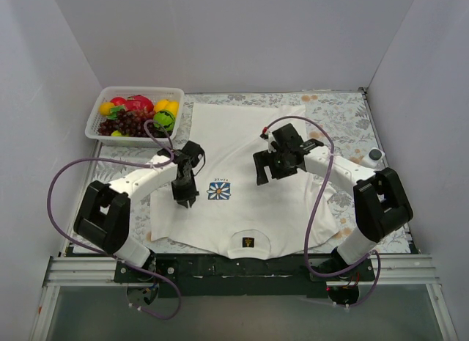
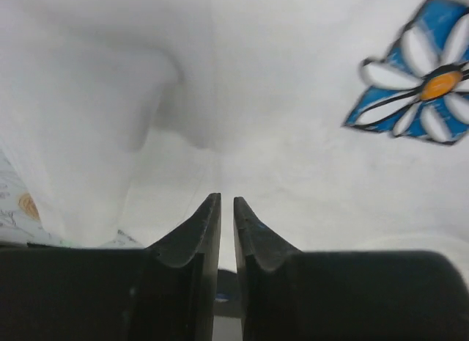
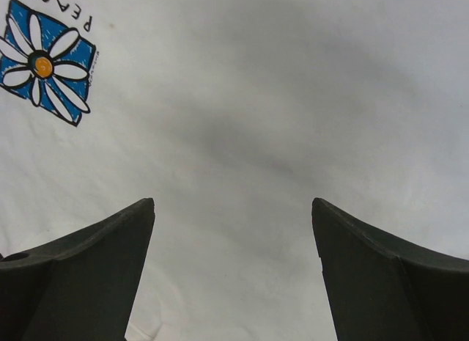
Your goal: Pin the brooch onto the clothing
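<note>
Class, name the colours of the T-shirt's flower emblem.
The flower emblem: white petals, orange centre, blue background; clearest in the right wrist view.

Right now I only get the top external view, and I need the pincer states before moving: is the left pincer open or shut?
Observer: The left wrist view shows the left pincer nearly shut, a thin slit, nothing seen in it.
Operator: And the right one?
Observer: The right pincer is wide open and empty, plain T-shirt fabric beyond it.
Operator: What does the shirt's small print say?
Observer: PEACE, beside the flower emblem.
</note>
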Available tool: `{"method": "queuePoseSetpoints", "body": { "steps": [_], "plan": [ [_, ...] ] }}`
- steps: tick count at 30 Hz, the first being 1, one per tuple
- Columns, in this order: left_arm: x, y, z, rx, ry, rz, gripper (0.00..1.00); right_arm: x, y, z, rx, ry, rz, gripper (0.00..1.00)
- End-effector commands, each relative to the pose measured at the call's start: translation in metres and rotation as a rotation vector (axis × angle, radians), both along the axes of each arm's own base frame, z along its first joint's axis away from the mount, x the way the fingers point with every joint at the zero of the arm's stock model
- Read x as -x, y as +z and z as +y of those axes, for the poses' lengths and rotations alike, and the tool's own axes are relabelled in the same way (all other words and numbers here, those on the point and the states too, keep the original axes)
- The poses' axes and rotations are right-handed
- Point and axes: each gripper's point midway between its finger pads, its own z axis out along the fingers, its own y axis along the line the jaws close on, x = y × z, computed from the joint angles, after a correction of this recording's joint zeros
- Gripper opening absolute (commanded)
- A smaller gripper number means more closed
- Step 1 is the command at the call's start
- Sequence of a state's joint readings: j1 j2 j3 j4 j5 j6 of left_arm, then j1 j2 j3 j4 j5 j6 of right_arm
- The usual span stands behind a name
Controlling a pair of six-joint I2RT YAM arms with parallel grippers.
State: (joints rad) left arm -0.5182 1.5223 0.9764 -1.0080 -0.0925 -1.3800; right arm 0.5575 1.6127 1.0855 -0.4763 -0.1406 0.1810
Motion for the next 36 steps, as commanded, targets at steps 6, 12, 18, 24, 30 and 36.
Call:
{"method": "queuePoseSetpoints", "body": {
  "steps": [6,12,18,24,30,36],
  "plan": [
    [-0.128,0.068,-0.022,-0.041,-0.117,-0.392,0.36,-0.024,0.050,0.024,-0.118,0.058,-0.140,0.95],
    [-0.177,0.078,-0.018,0.062,-0.053,-0.474,0.38,-0.030,0.055,0.032,-0.157,0.061,-0.164,0.95],
    [-0.202,0.074,0.017,0.139,0.097,-0.549,0.38,-0.034,0.058,0.043,-0.207,0.073,-0.183,0.95],
    [-0.210,0.078,0.046,0.020,0.153,-0.662,0.29,-0.038,0.057,0.056,-0.274,0.095,-0.193,0.94],
    [-0.202,0.066,0.072,-0.071,0.280,-0.729,0.06,-0.046,0.062,0.071,-0.341,0.117,-0.217,0.94],
    [-0.201,0.053,0.071,-0.003,0.339,-0.829,0.00,-0.054,0.064,0.083,-0.394,0.148,-0.250,0.94]
  ]
}}
